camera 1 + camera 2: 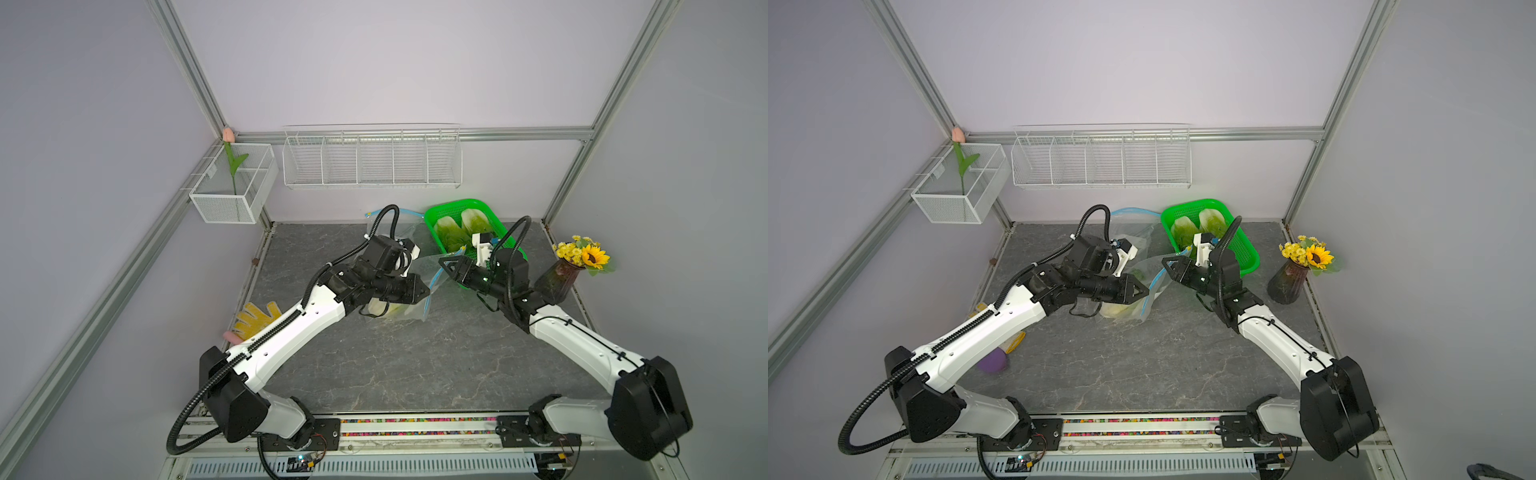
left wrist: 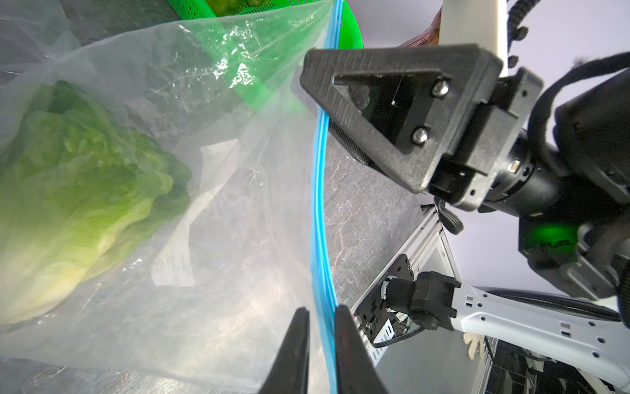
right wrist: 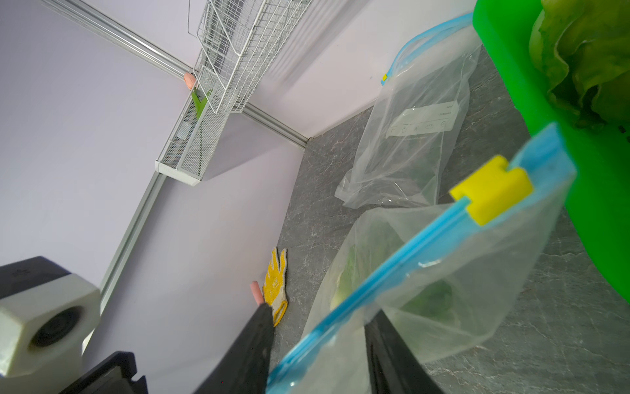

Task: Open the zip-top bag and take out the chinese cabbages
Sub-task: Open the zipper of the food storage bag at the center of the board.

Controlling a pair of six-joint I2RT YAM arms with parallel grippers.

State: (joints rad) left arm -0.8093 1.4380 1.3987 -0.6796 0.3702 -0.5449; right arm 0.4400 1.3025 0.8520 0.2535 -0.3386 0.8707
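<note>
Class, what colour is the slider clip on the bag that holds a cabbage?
Yellow. The slider clip shows best in the right wrist view.

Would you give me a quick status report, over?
Left claw slightly open around zip-top bag at its zip; right claw open, astride it. One chinese cabbage bagged, two more in green basket. Nothing blocking.

The light is bright, even and soft, coming from overhead. The pale walls show no hard shadows, and shadows on the grey table are faint. In both top views the wide lens splays the frame rails outward toward the corners, and the green basket glows oversaturated. In the left wrist view white glare flecks the clear bag. In the right wrist view its yellow slider is close and out of focus, and the wire rack is partly smeared.
</note>
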